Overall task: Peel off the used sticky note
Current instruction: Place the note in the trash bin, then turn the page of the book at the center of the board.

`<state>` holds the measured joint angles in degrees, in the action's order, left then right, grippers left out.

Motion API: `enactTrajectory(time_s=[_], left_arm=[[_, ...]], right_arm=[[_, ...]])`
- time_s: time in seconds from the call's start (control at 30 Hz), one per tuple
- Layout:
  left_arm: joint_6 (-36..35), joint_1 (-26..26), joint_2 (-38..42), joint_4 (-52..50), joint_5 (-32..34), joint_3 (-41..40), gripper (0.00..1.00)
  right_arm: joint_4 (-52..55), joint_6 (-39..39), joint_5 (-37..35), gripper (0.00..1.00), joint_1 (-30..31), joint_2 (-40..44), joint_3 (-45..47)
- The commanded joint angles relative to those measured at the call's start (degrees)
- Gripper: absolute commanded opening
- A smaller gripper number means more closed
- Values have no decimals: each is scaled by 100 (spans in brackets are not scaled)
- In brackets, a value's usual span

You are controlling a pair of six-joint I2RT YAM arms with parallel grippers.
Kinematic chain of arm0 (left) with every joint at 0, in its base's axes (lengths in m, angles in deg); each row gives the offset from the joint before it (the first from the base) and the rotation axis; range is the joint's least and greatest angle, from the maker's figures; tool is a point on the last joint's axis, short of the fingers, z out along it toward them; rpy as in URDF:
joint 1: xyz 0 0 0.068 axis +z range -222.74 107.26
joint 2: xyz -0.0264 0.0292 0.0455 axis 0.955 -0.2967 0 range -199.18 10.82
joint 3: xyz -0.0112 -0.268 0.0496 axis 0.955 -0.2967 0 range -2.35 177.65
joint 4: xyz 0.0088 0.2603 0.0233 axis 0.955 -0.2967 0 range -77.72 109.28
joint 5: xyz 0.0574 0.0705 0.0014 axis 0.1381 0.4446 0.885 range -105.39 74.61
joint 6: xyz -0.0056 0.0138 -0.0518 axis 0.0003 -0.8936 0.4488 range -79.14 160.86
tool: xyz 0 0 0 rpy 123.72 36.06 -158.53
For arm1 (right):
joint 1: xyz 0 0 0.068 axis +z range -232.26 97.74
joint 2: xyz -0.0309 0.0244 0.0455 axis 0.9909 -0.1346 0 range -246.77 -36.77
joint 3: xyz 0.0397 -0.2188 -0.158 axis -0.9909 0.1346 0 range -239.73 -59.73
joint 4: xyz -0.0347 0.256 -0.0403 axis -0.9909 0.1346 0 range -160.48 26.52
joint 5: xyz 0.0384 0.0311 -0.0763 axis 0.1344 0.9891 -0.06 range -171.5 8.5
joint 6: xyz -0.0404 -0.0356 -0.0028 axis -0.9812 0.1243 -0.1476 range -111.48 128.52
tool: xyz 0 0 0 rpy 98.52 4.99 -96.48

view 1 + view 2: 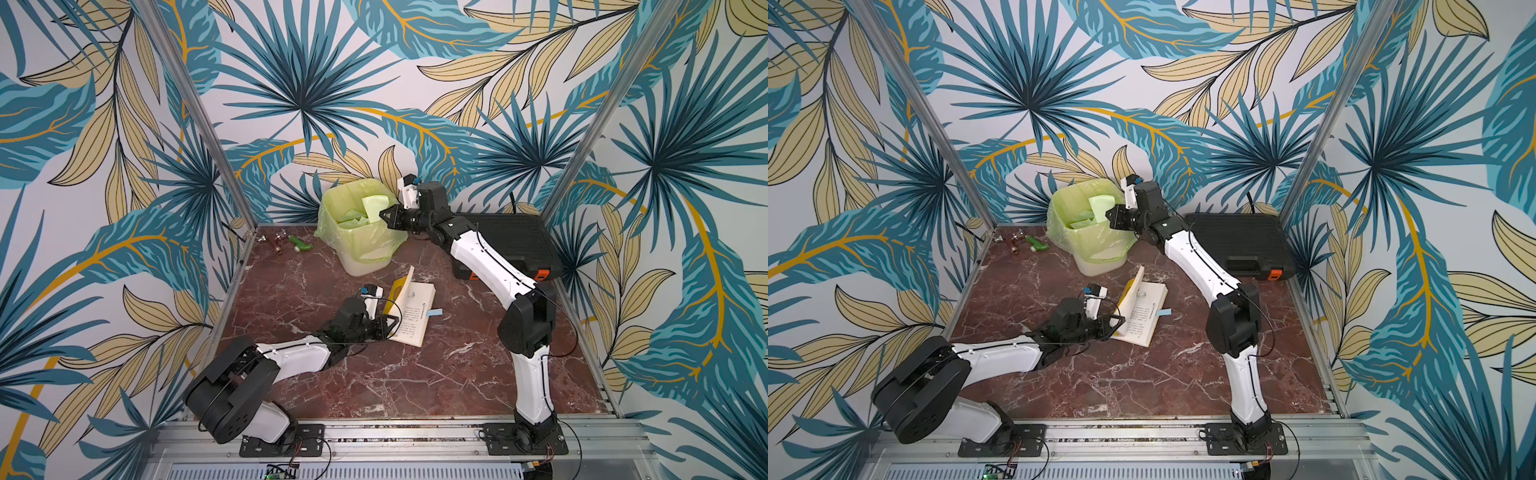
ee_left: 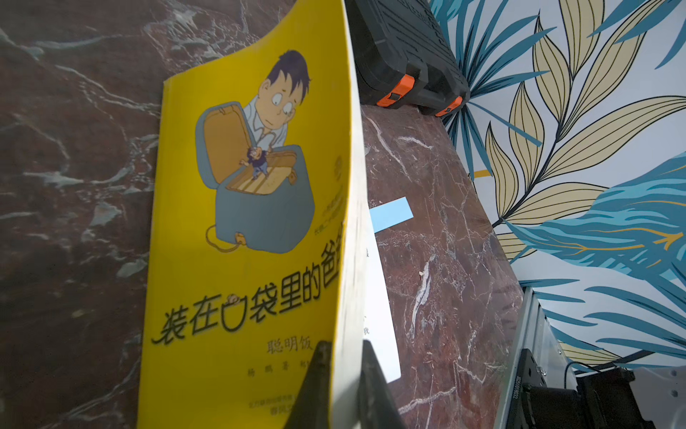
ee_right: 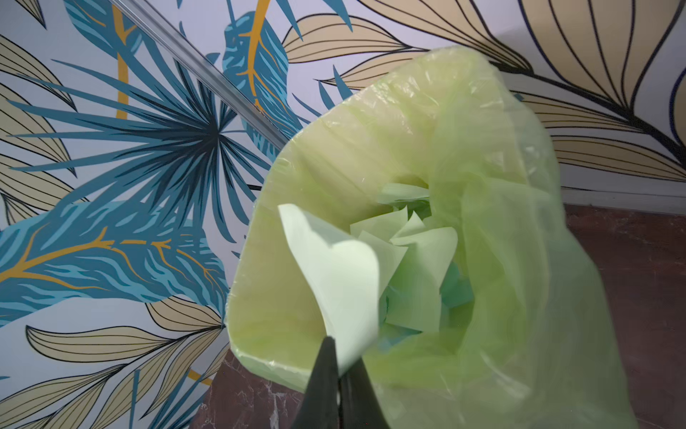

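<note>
A pale green sticky note (image 3: 341,282) curls up from my right gripper (image 3: 339,367), whose jaws are shut on its lower corner. In both top views that gripper (image 1: 382,216) (image 1: 1109,216) holds the note (image 1: 374,203) over the mouth of the green-lined bin (image 1: 361,249). Several green notes lie inside the bin (image 3: 260,315). My left gripper (image 2: 345,356) (image 1: 395,322) is shut on the lifted yellow cover and first pages of the book (image 2: 241,223) (image 1: 415,316), holding it open. A blue tab (image 2: 391,213) (image 1: 435,312) sticks out from the book's page edge.
A black tool case (image 1: 511,237) with orange latches lies at the back right, behind the right arm. Small metal fittings and a green piece (image 1: 282,243) sit at the back left corner. Leaf-patterned walls enclose the marble table (image 1: 374,374).
</note>
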<state>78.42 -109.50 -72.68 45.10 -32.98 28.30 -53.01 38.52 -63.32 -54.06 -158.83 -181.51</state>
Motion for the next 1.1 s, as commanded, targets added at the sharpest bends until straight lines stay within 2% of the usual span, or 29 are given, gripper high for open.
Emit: enactTrajectory(time_s=[0.0, 0.13, 0.3, 0.73, 0.87, 1.07], left_arm=[[14, -7, 130, -218, 9, -134, 0], [6, -7, 150, -230, 9, -131, 0], [-11, -7, 144, -207, -2, -86, 0], [21, 1, -56, -109, -127, 2, 0], [47, 6, -135, -71, -136, 9, 0], [42, 10, -196, -119, -169, 75, 0]], right_arm=[[414, -262, -96, 17, 16, 135, -270], [781, -524, -153, 33, 5, 497, -225], [1067, -587, -276, 38, -64, 1290, 540], [683, 317, -342, 45, -477, 3472, 5044], [574, 571, -280, 47, -588, 3762, 6053], [330, 853, -313, 53, -600, 3974, 7032]])
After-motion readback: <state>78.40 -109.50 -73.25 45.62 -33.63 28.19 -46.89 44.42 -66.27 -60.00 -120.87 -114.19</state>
